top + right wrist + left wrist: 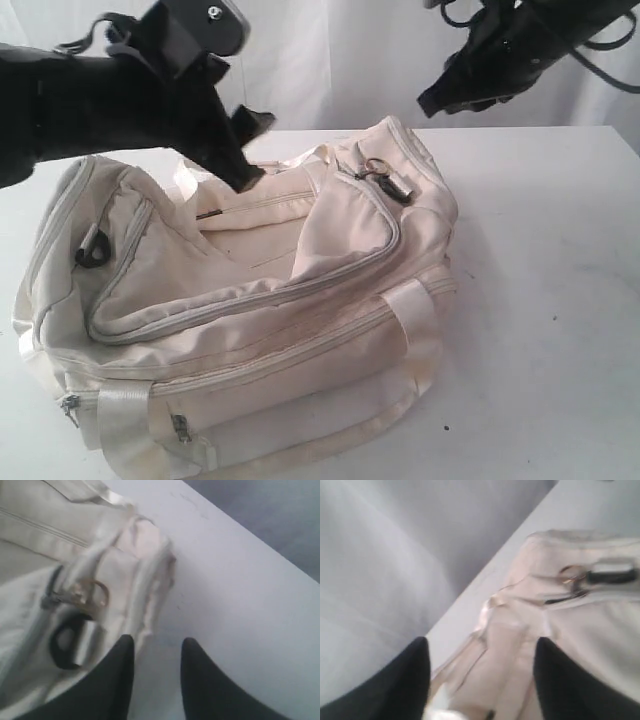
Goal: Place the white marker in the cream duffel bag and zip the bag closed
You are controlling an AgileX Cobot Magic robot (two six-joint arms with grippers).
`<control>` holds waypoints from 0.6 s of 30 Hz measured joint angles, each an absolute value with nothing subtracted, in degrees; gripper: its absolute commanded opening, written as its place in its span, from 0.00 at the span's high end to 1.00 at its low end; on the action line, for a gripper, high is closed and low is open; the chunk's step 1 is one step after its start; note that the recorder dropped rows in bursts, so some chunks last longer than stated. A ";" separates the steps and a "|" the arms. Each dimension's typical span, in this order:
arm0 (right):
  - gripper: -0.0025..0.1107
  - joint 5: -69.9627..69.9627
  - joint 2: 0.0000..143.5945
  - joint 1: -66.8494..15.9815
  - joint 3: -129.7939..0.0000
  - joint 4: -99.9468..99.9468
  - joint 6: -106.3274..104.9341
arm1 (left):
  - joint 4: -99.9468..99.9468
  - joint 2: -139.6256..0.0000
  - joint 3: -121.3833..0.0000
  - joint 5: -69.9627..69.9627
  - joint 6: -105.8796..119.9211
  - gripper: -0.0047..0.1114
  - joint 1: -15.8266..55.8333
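- The cream duffel bag point(250, 330) lies on the bench point(560, 300) with its top zip open. It is soft, so pulling the zip could drag it or bunch it up.
- The white marker is nowhere in sight. It may be inside the bag, but I cannot tell.
- The left gripper point(482, 645) hangs over the back of the bag, jaws wide apart, holding nothing.
- The right gripper point(159, 641) is farthest away, above the end of the bag, jaws a little apart and empty.

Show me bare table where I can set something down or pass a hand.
Widest free patch: the table right of the cream duffel bag, out to its right edge. A narrow strip runs behind the bag, along the backdrop. Crowded: over the bag's top, where the left claw hangs; the bag fills the front left.
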State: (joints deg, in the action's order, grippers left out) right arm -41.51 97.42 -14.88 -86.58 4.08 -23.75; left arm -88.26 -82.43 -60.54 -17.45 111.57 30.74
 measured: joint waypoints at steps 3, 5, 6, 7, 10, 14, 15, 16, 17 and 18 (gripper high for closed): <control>0.98 -42.47 94.82 -11.95 -86.58 -7.53 -12.25 | -84.63 -77.52 -55.81 -32.35 111.18 0.96 29.64; 0.98 -39.16 91.73 -8.29 -85.65 -10.61 -6.83 | -81.80 -73.37 -51.44 -36.92 104.54 0.96 25.03; 0.98 -36.39 89.32 -5.73 -84.23 -11.18 -4.81 | -81.24 -70.14 -48.59 -37.18 99.91 0.96 21.16; 0.98 -34.43 87.70 -4.25 -82.83 -11.28 -3.67 | -81.12 -68.16 -46.90 -36.39 97.59 0.96 17.71; 0.98 -27.55 82.71 1.46 -76.04 -10.83 -0.86 | -78.62 -60.15 -40.08 -28.19 94.65 0.96 4.84; 0.98 -7.79 66.68 6.00 -59.10 -5.42 0.32 | -74.87 -45.21 -33.96 -16.18 89.03 0.96 -10.05; 0.98 -5.36 63.45 5.98 -56.82 -5.02 0.32 | -74.57 -42.75 -33.69 -15.67 88.42 0.96 -10.85; 0.98 -1.93 57.35 6.12 -52.44 -4.78 0.32 | -74.35 -38.66 -33.68 -15.03 87.81 0.96 -11.58; 0.98 -0.74 53.91 6.11 -50.31 -4.78 0.32 | -74.20 -36.60 -33.68 -14.62 87.67 0.96 -11.68; 0.98 -0.33 47.76 6.22 -46.64 -4.78 0.32 | -74.17 -33.08 -33.68 -13.89 87.42 0.96 -11.81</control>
State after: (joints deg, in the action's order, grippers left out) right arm -0.33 47.76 6.22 -46.64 -4.78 0.32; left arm -74.17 -33.08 -33.68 -13.89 87.42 -11.81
